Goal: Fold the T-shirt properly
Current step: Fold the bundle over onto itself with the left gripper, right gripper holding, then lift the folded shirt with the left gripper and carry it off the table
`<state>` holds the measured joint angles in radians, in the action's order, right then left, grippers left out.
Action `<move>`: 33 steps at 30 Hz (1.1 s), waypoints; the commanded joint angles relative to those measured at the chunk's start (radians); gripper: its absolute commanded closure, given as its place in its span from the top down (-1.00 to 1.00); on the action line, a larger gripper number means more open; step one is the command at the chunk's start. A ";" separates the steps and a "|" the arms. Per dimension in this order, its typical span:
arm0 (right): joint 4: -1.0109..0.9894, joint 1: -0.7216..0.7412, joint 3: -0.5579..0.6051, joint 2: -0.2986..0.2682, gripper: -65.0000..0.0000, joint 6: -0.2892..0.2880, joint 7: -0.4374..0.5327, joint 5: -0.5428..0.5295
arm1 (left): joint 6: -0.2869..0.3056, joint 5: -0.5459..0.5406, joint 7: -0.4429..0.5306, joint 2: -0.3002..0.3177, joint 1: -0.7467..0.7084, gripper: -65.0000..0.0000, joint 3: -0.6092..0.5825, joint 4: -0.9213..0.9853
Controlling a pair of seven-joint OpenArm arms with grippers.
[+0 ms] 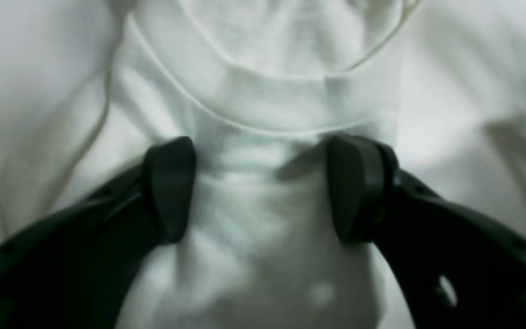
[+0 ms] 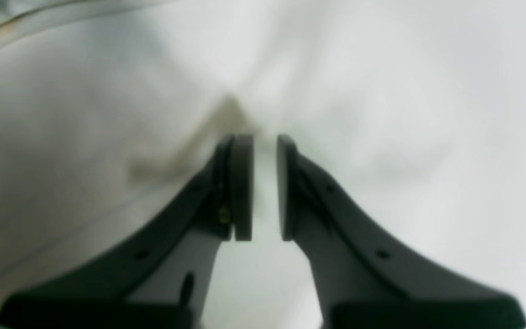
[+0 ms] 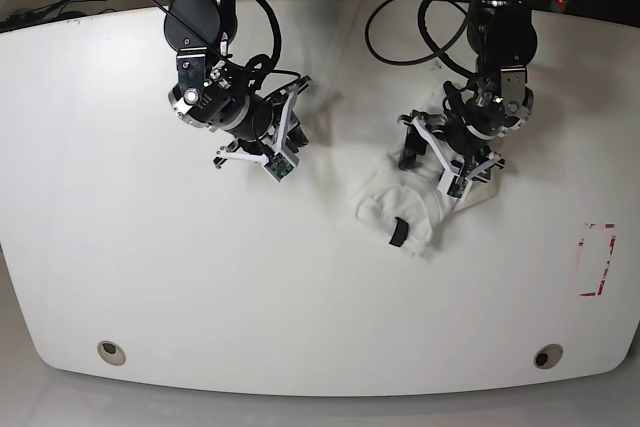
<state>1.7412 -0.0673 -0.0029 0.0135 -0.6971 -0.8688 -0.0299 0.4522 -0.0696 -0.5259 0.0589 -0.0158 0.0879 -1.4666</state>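
- T-shirt (image 3: pixel 405 209): white and crumpled into a small, rounded heap on the white table (image 3: pixel 150 267). It lies right of the table's middle in the base view. No print shows in any view.
- Collar (image 1: pixel 267 123): a ribbed neckband with a curved seam, seen close in the left wrist view. It lies just beyond the fingertips, on the T-shirt's bunched cloth (image 1: pixel 263 256).
- Left gripper (image 1: pixel 263 141): the claw is spread wide, with its two dark pads on either side of a raised ridge of T-shirt cloth. The pads do not press on that ridge. In the base view this gripper (image 3: pixel 440 162) hangs over the far edge of the T-shirt heap.
- Right gripper (image 2: pixel 265 137): the pads stand nearly together with a thin slit between them, above a blurred white surface. I cannot tell whether they pinch anything. In the base view this gripper (image 3: pixel 285 142) is well apart from the T-shirt, over bare table.
- Small dark strip (image 3: pixel 398 232): lies on the near side of the T-shirt heap. It is too small to identify.
- Red-outlined rectangle (image 3: pixel 597 259): marked on the table, well away from the T-shirt on the side opposite the right gripper.
- Two round holes (image 3: pixel 112 352) (image 3: pixel 546 356): set in the table near its front edge, both well away from the T-shirt.
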 commanded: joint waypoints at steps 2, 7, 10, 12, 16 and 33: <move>0.026 0.013 -0.001 0.001 -0.77 -0.001 0.020 -0.014 | -0.008 0.011 0.049 0.052 0.004 0.32 0.039 0.063; 0.041 0.013 -0.001 0.001 -0.77 -0.001 0.020 -0.014 | -0.005 0.006 0.048 0.098 0.000 0.32 0.169 0.108; 0.056 0.013 -0.001 0.001 -0.77 -0.001 0.020 -0.014 | -0.003 0.006 0.048 0.143 -0.023 0.32 0.257 0.143; 0.065 0.013 -0.001 0.001 -0.77 -0.001 0.020 -0.014 | -0.002 0.006 0.048 0.180 -0.031 0.32 0.301 0.169; 0.069 0.013 -0.001 0.001 -0.77 -0.001 0.020 -0.014 | 0.006 0.004 0.051 0.275 -0.031 0.32 0.382 0.260; 0.127 -0.013 0.005 -0.024 -0.77 -0.001 0.026 -0.014 | 0.246 0.003 0.051 0.563 0.040 0.32 0.654 0.430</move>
<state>1.8492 -0.0971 0.0017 -0.0082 -0.6983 -0.8654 -0.0296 0.6941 -0.0471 -0.4988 0.5930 0.0051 0.7303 -0.9730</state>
